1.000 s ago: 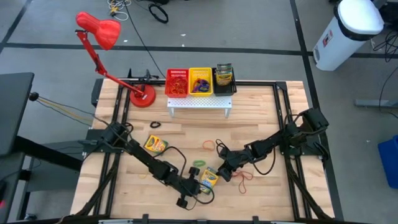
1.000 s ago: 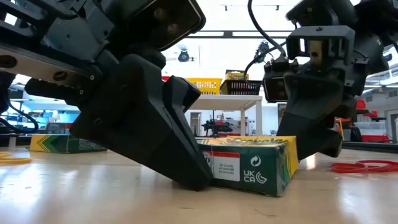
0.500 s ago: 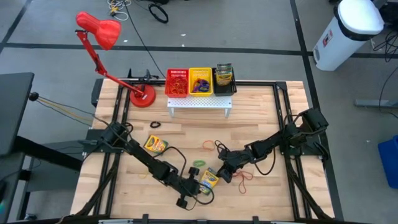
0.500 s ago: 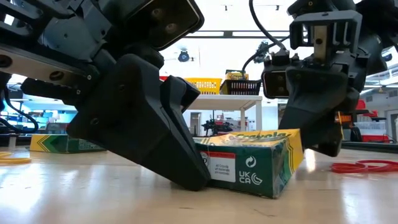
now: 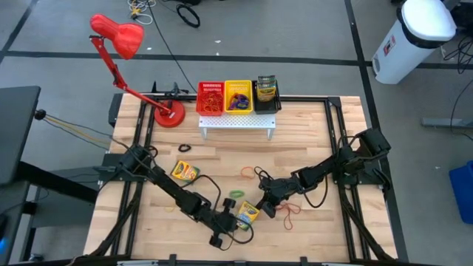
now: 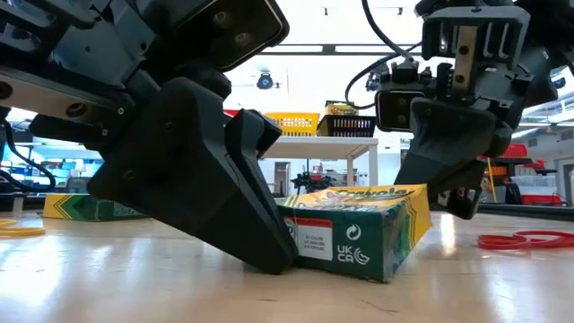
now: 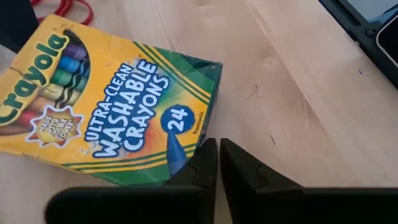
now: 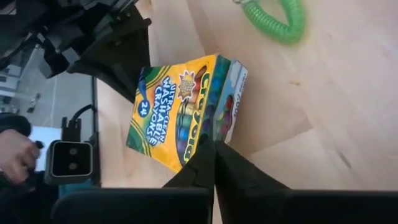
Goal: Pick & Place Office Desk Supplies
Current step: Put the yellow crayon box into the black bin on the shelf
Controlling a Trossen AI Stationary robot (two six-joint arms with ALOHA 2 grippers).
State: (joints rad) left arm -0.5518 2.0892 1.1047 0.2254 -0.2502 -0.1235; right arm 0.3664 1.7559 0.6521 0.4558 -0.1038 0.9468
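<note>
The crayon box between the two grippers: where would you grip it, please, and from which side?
Probably from above, across the narrow width of the crayon box, jaws on its long side walls. It sits tipped, one end raised off the table, with the shut left gripper and shut right gripper crowding its ends.

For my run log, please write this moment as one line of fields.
left end effector: shut, at one end of crayon box | right end effector: shut, at the opposite end | box: tilted, one edge off table | nothing gripped

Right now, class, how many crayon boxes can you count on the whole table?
3: one between the two tools, one lying left of centre, one standing in the black bin at the back. Others may be hidden.
</note>
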